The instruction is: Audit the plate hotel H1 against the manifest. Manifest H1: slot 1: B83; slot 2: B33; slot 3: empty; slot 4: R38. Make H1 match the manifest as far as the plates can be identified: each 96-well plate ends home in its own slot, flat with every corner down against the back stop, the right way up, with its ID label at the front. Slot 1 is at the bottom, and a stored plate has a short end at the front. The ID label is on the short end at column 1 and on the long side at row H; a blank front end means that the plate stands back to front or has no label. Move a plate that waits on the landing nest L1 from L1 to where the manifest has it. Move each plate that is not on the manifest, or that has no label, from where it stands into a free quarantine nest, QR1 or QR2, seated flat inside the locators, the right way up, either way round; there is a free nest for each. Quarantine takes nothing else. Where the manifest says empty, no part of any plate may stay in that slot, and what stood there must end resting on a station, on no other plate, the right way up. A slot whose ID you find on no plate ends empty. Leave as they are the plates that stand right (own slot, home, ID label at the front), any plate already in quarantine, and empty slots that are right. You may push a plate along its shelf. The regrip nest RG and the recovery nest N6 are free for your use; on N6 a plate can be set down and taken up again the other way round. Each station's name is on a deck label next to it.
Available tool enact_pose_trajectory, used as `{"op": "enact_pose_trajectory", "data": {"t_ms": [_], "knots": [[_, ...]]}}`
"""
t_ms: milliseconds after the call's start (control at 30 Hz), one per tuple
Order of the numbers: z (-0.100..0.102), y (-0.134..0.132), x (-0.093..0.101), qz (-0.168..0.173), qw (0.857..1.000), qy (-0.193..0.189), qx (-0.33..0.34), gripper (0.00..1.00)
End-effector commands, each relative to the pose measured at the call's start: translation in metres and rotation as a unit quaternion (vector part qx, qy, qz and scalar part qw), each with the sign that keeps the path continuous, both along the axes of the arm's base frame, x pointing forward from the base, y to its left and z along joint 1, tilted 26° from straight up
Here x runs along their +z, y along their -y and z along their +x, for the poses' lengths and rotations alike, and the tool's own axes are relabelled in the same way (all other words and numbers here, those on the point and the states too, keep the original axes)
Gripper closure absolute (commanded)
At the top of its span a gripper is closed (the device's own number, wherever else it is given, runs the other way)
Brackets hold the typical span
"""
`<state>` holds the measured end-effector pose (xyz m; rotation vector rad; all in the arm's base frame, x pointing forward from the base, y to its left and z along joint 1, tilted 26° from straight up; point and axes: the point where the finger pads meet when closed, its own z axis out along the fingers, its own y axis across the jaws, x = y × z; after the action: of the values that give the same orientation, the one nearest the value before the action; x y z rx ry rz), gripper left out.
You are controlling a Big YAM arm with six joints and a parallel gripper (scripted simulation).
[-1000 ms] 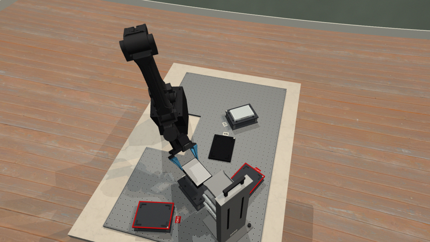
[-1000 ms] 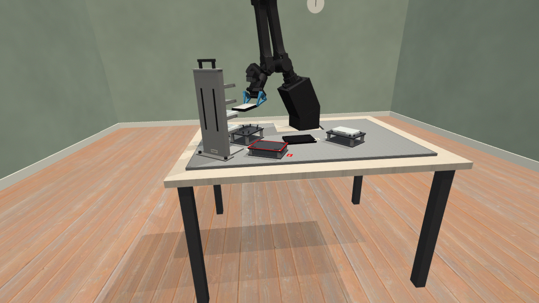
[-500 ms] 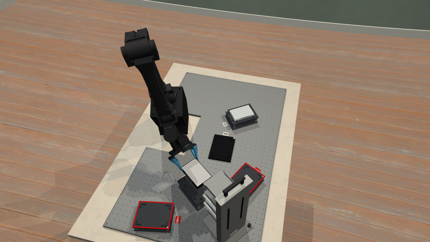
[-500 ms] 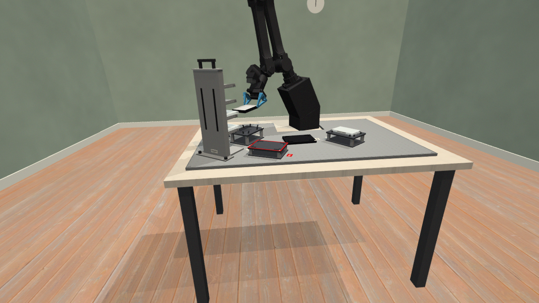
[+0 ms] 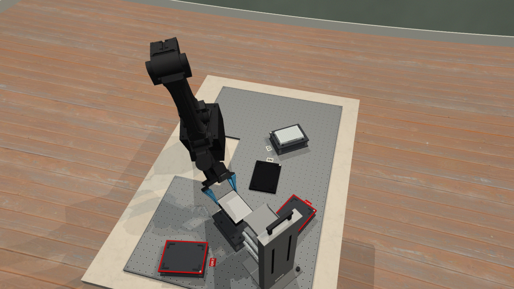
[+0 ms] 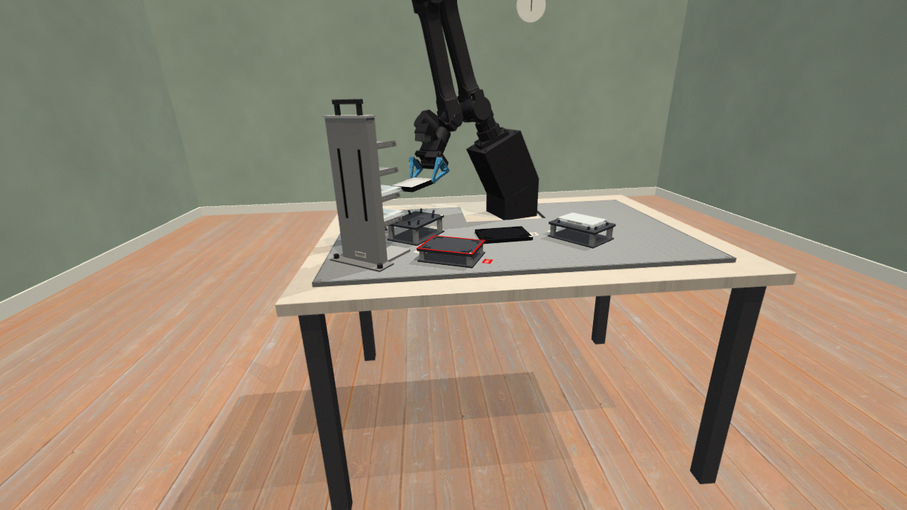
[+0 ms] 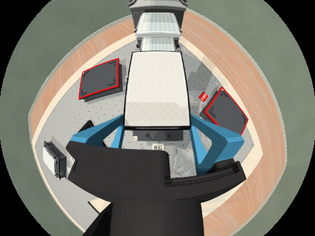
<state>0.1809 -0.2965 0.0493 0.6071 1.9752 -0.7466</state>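
Note:
My gripper [image 5: 224,196] [image 6: 428,178] [image 7: 157,118] is shut on the near short end of a white 96-well plate [image 5: 235,210] [image 6: 409,184] [image 7: 157,88]. It holds the plate nearly level in the air in front of the grey plate hotel H1 [image 5: 278,244] [image 6: 351,190], above the regrip nest RG [image 5: 229,230] [image 6: 415,222]. The plate's far end points at the hotel's shelves. Two more plates [image 7: 157,23] [image 7: 157,44] show on lower shelves in the wrist view. Another white plate [image 5: 289,134] [image 6: 582,219] [image 7: 52,159] sits on landing nest L1. No ID label is readable.
Red-framed quarantine nests QR1 [image 5: 305,215] [image 6: 450,246] [image 7: 100,78] and QR2 [image 5: 183,257] [image 7: 225,111] hold nothing. The black recovery nest N6 [image 5: 265,176] [image 6: 502,234] lies flat between L1 and the hotel. The arm's base stands at the table's back.

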Motion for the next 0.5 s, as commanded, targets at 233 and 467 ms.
{"op": "enact_pose_trajectory", "data": {"t_ms": [233,467], "knots": [[0.0005,0.0062,0.0016,-0.017,1.0,0.003,0.001,0.14],[0.0011,0.0102,-0.0001,-0.02,1.0,0.004,0.0,0.14]]}}
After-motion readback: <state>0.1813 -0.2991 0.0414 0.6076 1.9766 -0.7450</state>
